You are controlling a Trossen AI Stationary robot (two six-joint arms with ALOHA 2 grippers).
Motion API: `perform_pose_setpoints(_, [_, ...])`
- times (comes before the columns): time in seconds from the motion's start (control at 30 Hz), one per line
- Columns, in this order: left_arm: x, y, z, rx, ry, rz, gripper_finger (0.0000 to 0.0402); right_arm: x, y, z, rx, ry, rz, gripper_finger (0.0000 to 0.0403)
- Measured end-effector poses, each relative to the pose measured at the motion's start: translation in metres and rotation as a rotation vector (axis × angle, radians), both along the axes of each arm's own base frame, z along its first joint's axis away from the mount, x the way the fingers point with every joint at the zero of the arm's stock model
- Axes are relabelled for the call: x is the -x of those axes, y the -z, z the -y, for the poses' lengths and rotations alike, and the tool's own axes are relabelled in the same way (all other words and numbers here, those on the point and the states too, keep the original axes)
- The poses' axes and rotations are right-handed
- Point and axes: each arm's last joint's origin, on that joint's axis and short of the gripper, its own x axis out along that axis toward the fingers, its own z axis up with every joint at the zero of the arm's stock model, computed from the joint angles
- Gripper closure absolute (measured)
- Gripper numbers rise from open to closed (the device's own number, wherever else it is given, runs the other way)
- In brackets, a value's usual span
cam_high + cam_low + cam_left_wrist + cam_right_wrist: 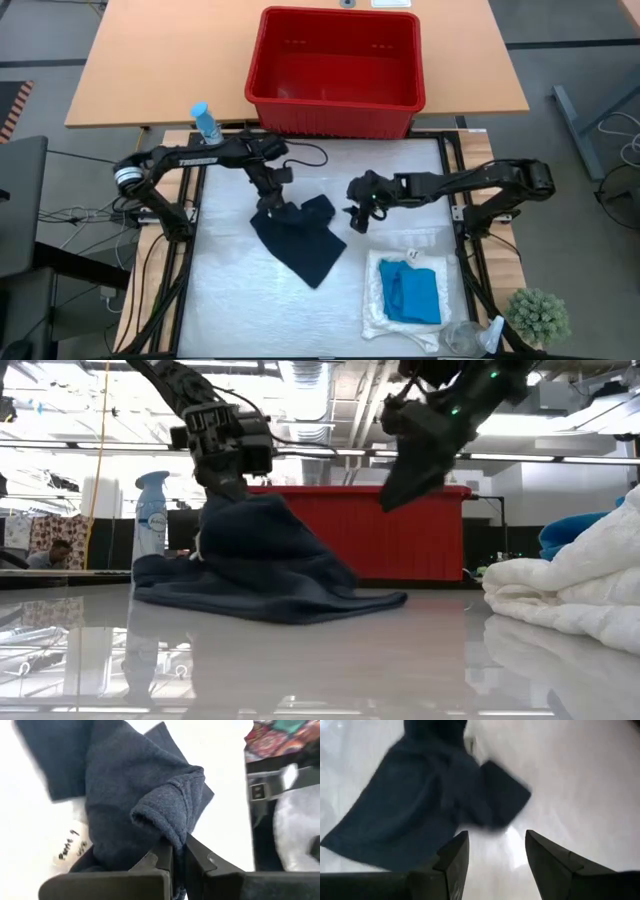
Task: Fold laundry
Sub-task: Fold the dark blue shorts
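Left gripper [272, 197] pinches the dark navy garment [300, 238] mid-tabletop, lifting its far edge; the cloth trails toward the near edge. Right gripper [360, 216], jaws part open and empty, hovers just beside its right corner.

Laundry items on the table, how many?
3. The navy garment lies mid-table, one edge pinched in the shut left gripper. The turquoise garment lies on the cream cloth at the table's near-right corner. More could be hidden under that cloth.
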Motion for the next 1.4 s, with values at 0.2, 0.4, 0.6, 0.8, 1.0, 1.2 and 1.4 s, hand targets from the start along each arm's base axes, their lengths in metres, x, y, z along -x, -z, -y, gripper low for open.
perform_pose_setpoints(0.2, [0.006,-0.008,0.001,-0.092,-0.023,-0.025,0.0397,-0.020,0.025,0.013,0.092,-0.141,-0.023,0.0187])
perform_pose_setpoints(0.4, [0.007,-0.007,0.001,-0.120,-0.027,-0.052,0.0397,-0.039,0.046,0.019,0.144,-0.191,-0.115,0.0187])
perform_pose_setpoints(0.6, [0.008,-0.006,0.000,-0.145,-0.035,-0.068,0.0397,-0.051,0.060,0.020,0.240,-0.311,-0.177,0.0187])
perform_pose_setpoints(0.8, [0.008,-0.006,0.000,-0.145,-0.036,-0.069,0.0397,-0.055,0.072,0.021,0.251,-0.321,-0.214,0.0187])
perform_pose_setpoints(1.0, [0.008,-0.006,0.000,-0.147,-0.038,-0.065,0.0397,-0.058,0.070,0.022,0.305,-0.342,-0.184,0.0187])
perform_pose_setpoints(1.2, [0.008,-0.006,0.000,-0.142,-0.044,-0.069,0.0397,-0.058,0.070,0.022,0.325,-0.369,-0.193,0.0195])
perform_pose_setpoints(1.4, [0.008,-0.006,-0.001,-0.157,-0.064,-0.088,0.0397,-0.059,0.069,0.021,0.318,-0.390,-0.179,0.0215])
